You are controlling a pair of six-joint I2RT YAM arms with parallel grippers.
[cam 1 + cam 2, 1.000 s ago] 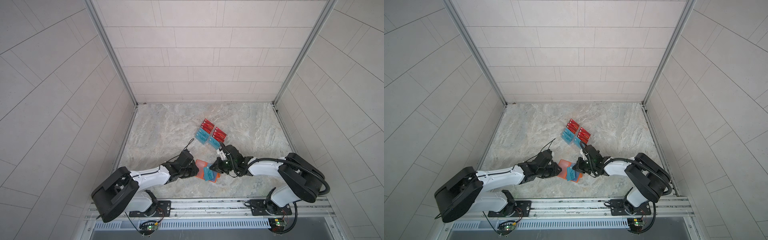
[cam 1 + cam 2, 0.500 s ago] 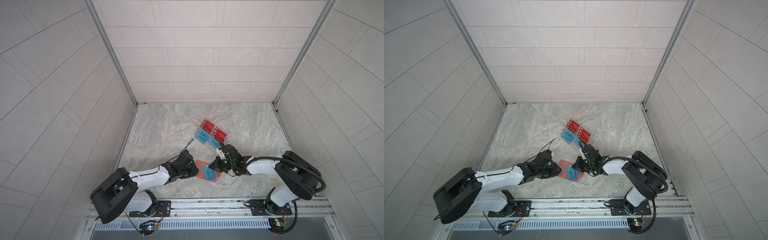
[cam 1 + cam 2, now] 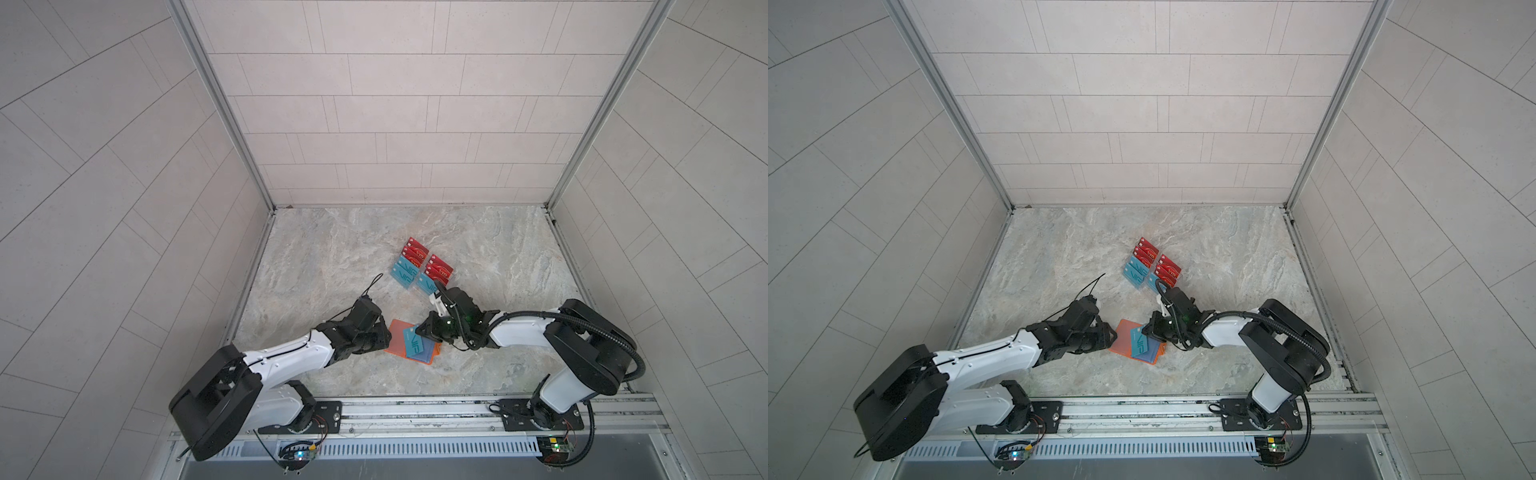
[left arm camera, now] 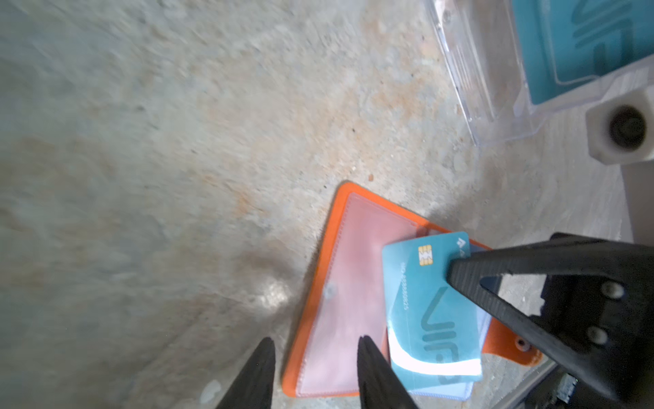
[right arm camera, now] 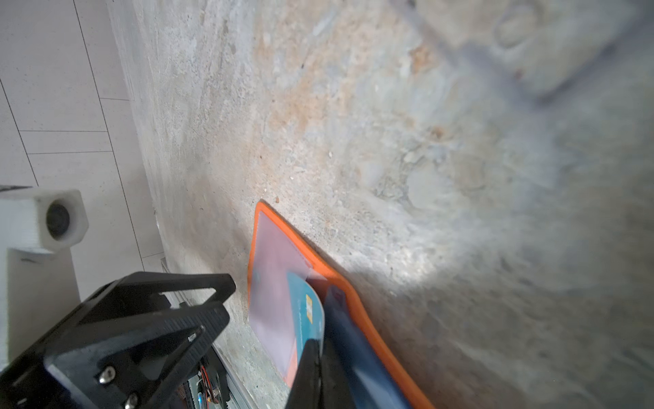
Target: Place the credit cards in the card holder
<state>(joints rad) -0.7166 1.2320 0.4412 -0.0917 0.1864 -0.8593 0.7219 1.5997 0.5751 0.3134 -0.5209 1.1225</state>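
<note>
Both top views are looking down from high above the near edge of the marble tabletop (image 3: 332,266), facing the back wall and sharing the whole scene. The left wrist camera is peering closely past the left gripper (image 4: 315,357) at the card holder (image 4: 339,283) and teal credit card (image 4: 424,311); the right wrist camera is facing those same two from the opposite side, past the right gripper (image 5: 318,347), just as near.

Both my arms stretched low, reaching toward each other.
My left gripper (image 3: 385,337) points toward 3 o'clock, jaws parted; my right gripper (image 3: 420,329) points toward 9 o'clock, pinched tight on a teal card (image 3: 412,344).
</note>
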